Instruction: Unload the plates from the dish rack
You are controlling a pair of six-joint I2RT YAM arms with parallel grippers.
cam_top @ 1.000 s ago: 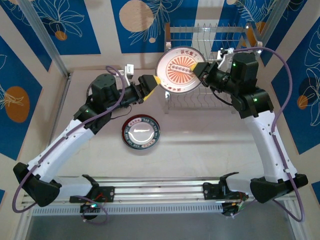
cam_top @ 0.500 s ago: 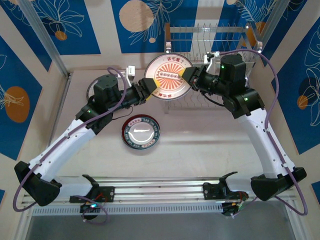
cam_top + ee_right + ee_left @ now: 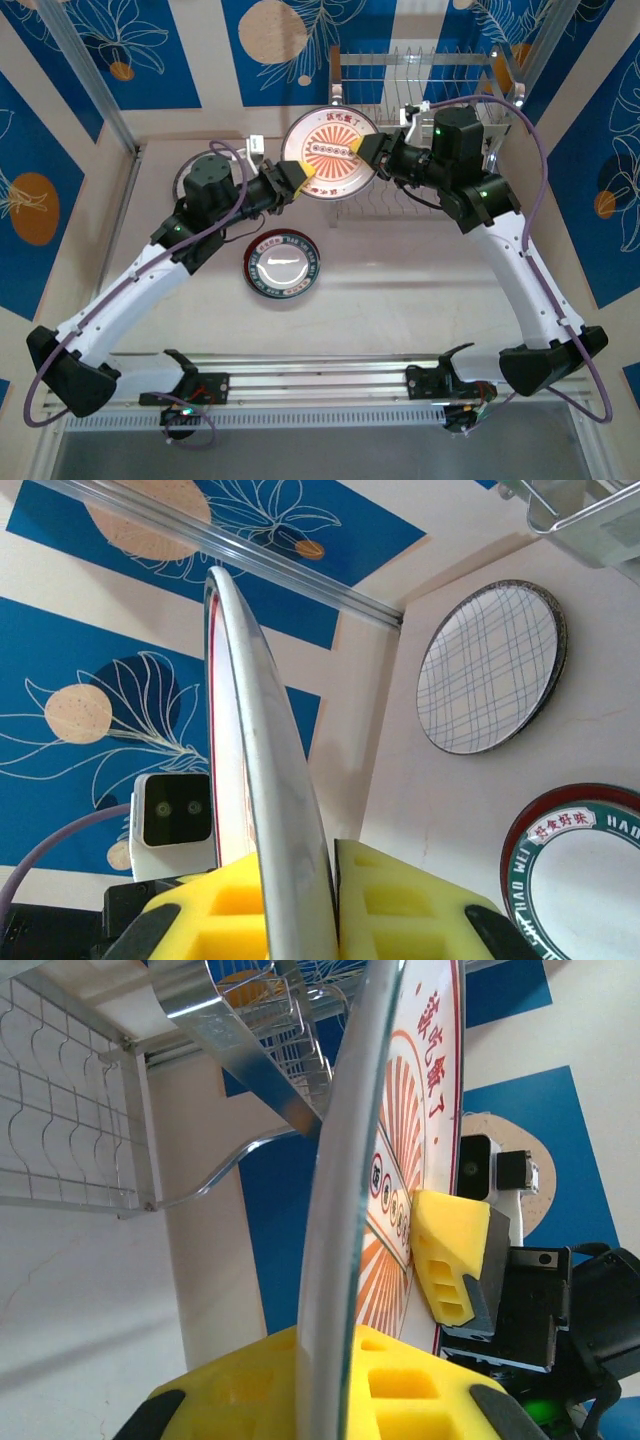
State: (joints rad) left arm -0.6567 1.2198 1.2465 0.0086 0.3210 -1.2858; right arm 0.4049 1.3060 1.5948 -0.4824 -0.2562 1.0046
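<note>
- The sunburst plate (image 3: pixel 328 155) hangs in the air just in front of the dish rack (image 3: pixel 430 75), its orange-rayed face turned toward the overhead camera.
- My left claw (image 3: pixel 297 180) is clamped on the plate's lower-left rim. From my left wrist, the yellow pads (image 3: pixel 420 1390) sit on either side of the thin edge.
- My right claw (image 3: pixel 366 148) is closed on the opposite, right-hand rim. Its pads (image 3: pixel 400 900) press against both faces of the plate.
- Both claws grip this one plate at once, above the counter (image 3: pixel 400 300).
- A red-rimmed plate (image 3: pixel 282 262) with a white centre lies flat on the counter, nearer my bases.
- A plaid plate (image 3: pixel 490 670) lies flat on the counter too, well apart from the rack, near the left wall.
</note>
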